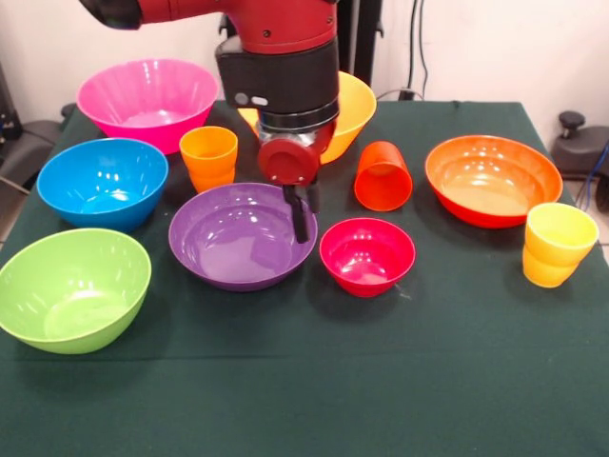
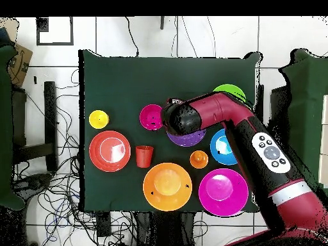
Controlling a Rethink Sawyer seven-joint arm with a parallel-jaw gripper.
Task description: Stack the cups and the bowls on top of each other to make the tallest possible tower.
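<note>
Item: purple bowl (image 1: pixel 238 238), on tabletop (image 1: pixel 381 381). I see the hand (image 1: pixel 301 217) hanging over its right rim; magenta-red bowl (image 1: pixel 366 255) just right. Finger state: I cannot tell.

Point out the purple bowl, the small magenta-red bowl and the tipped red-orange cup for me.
purple bowl (image 1: pixel 228 243), front view, inner floor.
small magenta-red bowl (image 1: pixel 366 255), front view, inside.
red-orange cup (image 1: pixel 383 177), front view, its side wall.

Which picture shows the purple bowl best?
The front view: the purple bowl shows almost whole, only the gripper crossing its right side. In the overhead view the arm hides most of it, leaving a purple sliver.
</note>
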